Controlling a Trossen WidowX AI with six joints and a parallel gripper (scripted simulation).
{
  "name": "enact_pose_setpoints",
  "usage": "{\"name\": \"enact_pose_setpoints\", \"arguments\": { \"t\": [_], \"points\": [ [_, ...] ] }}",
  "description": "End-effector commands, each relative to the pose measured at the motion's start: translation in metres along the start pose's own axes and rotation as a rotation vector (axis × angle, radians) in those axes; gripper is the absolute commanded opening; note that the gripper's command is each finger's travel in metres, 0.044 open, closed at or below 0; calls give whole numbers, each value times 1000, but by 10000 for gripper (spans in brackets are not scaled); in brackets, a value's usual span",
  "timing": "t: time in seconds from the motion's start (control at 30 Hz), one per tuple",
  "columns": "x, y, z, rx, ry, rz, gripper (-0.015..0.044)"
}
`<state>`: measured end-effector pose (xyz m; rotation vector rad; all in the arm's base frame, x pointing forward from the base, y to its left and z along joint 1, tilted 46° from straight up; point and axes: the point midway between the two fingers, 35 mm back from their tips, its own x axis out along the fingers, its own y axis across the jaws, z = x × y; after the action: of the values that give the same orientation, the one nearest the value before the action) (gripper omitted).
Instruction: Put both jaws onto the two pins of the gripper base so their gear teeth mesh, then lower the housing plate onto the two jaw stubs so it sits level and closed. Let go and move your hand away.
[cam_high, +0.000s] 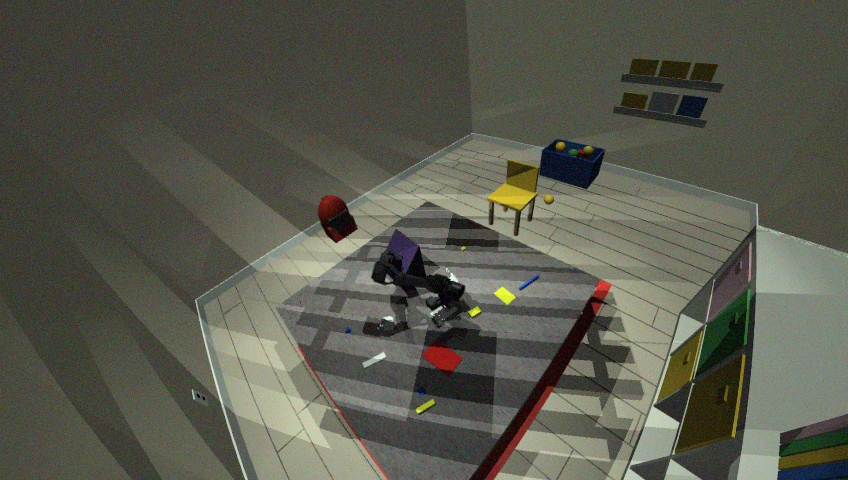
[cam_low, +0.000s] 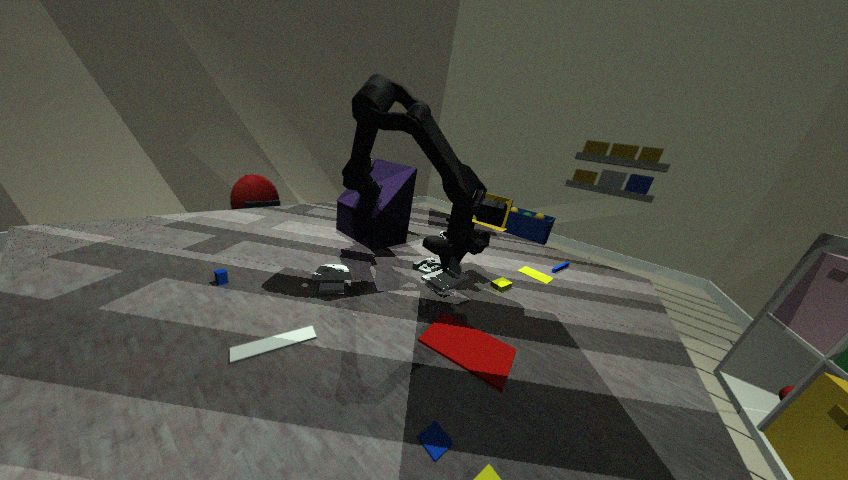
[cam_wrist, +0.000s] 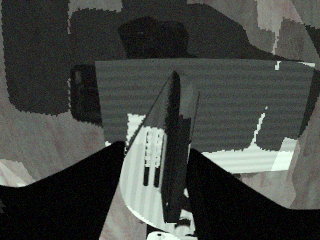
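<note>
My gripper (cam_wrist: 155, 152) (cam_low: 450, 273) points down and is shut on a jaw (cam_wrist: 136, 192), a pale pointed piece with dark slots and a dark side. In the wrist view the jaw overlaps a wide ribbed plate, apparently the gripper base (cam_wrist: 250, 102) (cam_low: 438, 283). The fingers hide much of the contact, and I cannot tell whether the jaw touches the base or any teeth mesh. Small white parts show at the wrist view's bottom edge. A pale piece, apparently the housing plate (cam_high: 387, 320) (cam_low: 331, 274), stands apart to the left of the base. The other jaw is not clearly identifiable.
A red plate (cam_high: 442, 358) (cam_low: 470, 350) and a white bar (cam_high: 374, 359) (cam_low: 272, 343) lie in front. A yellow block (cam_high: 474, 311) (cam_low: 501, 283) lies right of the gripper. A purple block (cam_high: 404, 249) (cam_low: 386, 184) stands behind the arm. Shadow stripes cross the mat.
</note>
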<state>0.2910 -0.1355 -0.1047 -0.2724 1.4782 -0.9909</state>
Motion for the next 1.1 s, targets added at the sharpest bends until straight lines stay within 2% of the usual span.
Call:
{"name": "enact_pose_setpoints", "arguments": {
  "t": [0.0,0.17,0.3,0.73,0.83,1.0,1.07],
  "points": [
    [0,-1,0,-5,-3,-4,134],
    [0,-1,0,-5,-3,-4,134],
    [0,0,0,0,0,0,224],
    [0,0,0,0,0,0,224],
    [-12,1,1,-1,0,1,224],
    [-61,0,0,-4,-2,-1,224],
    [-70,-1,-1,-5,-2,-3,224]
  ]
}}
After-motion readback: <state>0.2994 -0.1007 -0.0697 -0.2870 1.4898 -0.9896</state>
